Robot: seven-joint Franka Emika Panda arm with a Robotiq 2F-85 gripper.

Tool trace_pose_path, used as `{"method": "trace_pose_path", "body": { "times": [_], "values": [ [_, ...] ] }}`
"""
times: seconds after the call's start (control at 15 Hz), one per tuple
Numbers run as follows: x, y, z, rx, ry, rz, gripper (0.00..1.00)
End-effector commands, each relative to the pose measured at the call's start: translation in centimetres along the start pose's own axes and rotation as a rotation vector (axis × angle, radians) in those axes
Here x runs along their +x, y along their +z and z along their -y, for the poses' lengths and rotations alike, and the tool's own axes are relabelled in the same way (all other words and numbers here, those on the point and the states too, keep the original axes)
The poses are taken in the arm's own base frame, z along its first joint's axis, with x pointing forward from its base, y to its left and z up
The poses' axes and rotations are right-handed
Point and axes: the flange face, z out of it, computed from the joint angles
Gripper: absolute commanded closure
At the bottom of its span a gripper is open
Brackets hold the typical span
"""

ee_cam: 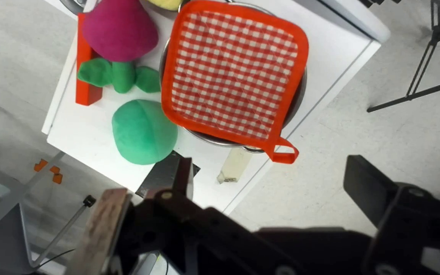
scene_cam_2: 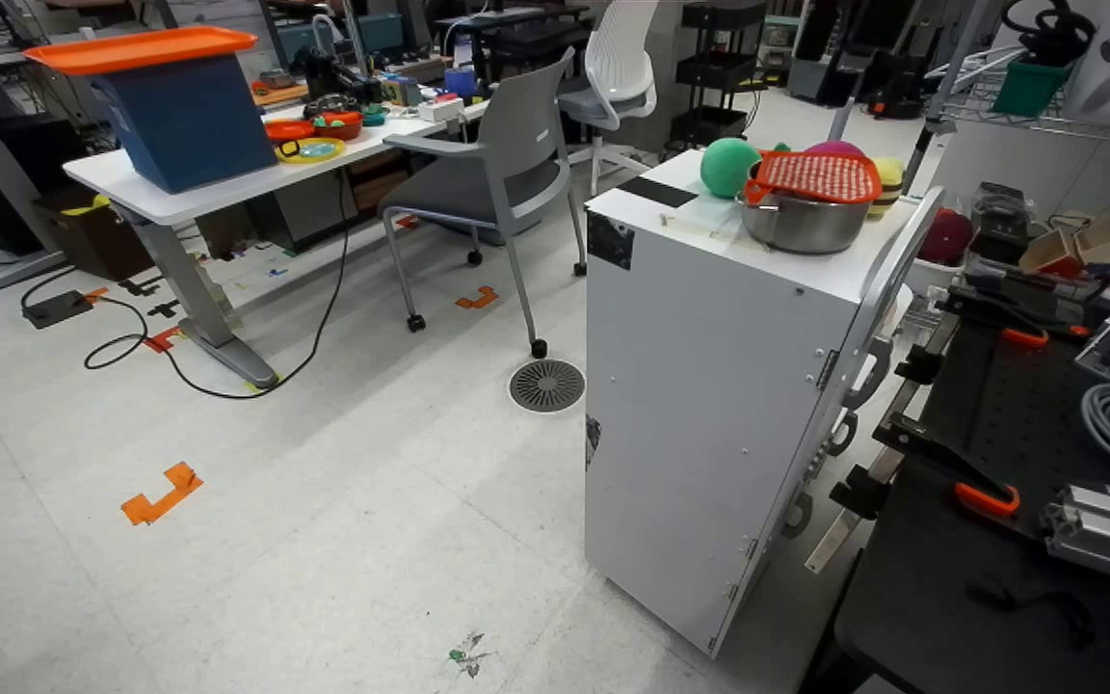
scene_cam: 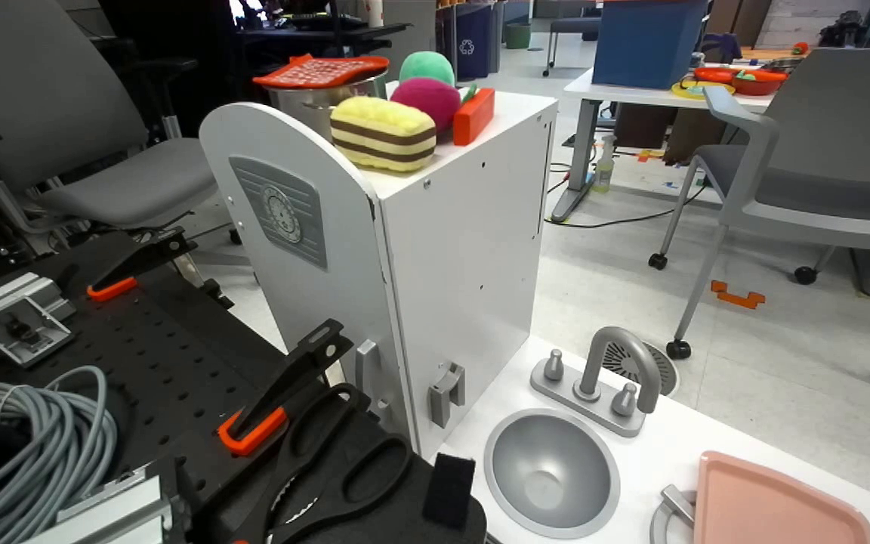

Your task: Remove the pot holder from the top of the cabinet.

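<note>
One gingham pot holder (ee_cam: 235, 72) tops the steel pot (scene_cam_2: 801, 227), masking most of its mouth; pincer (ee_cam: 269, 170), cropped in wrist view, gaping wide!
</note>
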Motion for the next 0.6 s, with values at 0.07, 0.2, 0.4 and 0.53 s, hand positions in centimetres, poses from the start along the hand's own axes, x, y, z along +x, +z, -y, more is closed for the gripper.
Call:
{"method": "trace_pose_path", "body": {
  "times": [0.07,0.2,0.4,0.53],
  "values": [
    [3.3,1.6,0.2,0.017,-0.048,0.0,0.0],
    [3.8,2.2,0.6,0.023,-0.072,0.008,0.0],
    [4.0,2.6,1.4,0.057,-0.114,0.017,0.0],
    [4.0,3.0,1.9,0.086,-0.157,0.022,0.0]
  ]
}}
